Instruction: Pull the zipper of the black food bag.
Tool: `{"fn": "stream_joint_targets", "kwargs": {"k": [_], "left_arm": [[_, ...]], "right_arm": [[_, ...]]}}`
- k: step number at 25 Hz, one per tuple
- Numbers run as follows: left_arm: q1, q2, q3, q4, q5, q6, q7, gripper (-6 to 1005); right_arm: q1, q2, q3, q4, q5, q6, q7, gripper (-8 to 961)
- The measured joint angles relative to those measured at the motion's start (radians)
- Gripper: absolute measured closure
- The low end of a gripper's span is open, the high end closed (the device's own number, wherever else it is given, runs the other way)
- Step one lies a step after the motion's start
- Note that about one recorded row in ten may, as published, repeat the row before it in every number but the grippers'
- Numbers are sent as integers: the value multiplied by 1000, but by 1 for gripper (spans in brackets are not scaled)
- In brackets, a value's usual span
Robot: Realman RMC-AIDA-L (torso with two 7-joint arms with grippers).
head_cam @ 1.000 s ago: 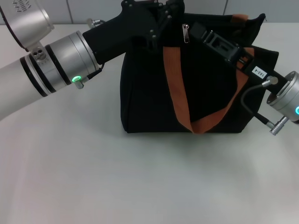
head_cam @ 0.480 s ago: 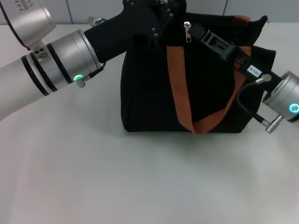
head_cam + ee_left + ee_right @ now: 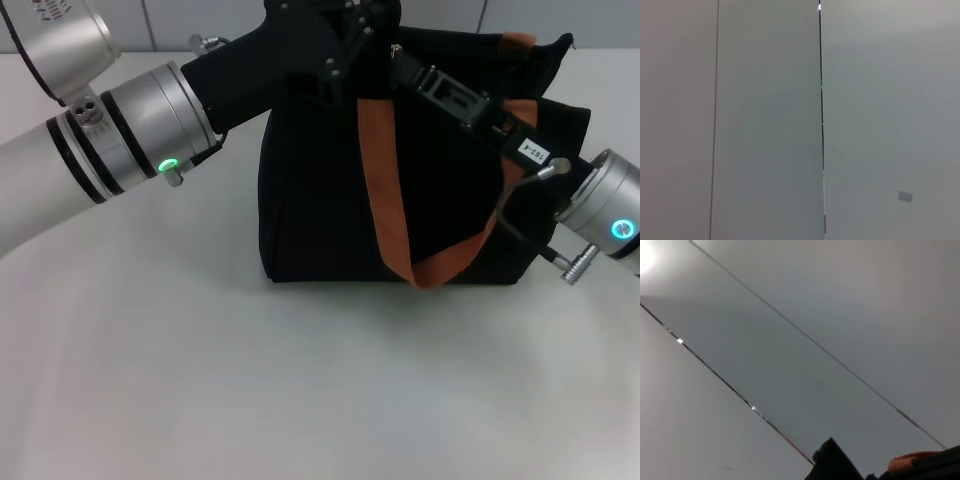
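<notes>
Since a second ago, we are seeing our right gripper (image 3: 400, 58) sliding along the top edge of the black food bag (image 3: 320, 200) toward our left arm, and the zipper tab, plain in the earlier pictures, is now mostly hidden at the gripper's tip. We are keeping the bag standing upright at the middle back of the table (image 3: 300, 380), its orange handle (image 3: 385, 190) draping down the front. Our left gripper (image 3: 350, 30) is pressing at the bag's top left corner; we cannot tell whether either gripper's fingers are clenched or released. We are judging the bag soft, light and prone to sagging, so it needs bracing at the rim while the small stiff tab is pinched. Under it the table is lying pale and smooth, and the wrist views are showing plain grey wall panels, with a bit of the bag and its orange handle at the bottom of the right one.
</notes>
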Motion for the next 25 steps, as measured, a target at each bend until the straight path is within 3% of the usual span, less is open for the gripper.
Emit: {"fn": "stream_joint_targets", "kwargs": {"k": [25], "left_arm": [[7, 0, 8, -6, -21, 0, 0, 956]], "right_arm": [[12, -1, -27, -6, -8, 13, 44, 632]]}}
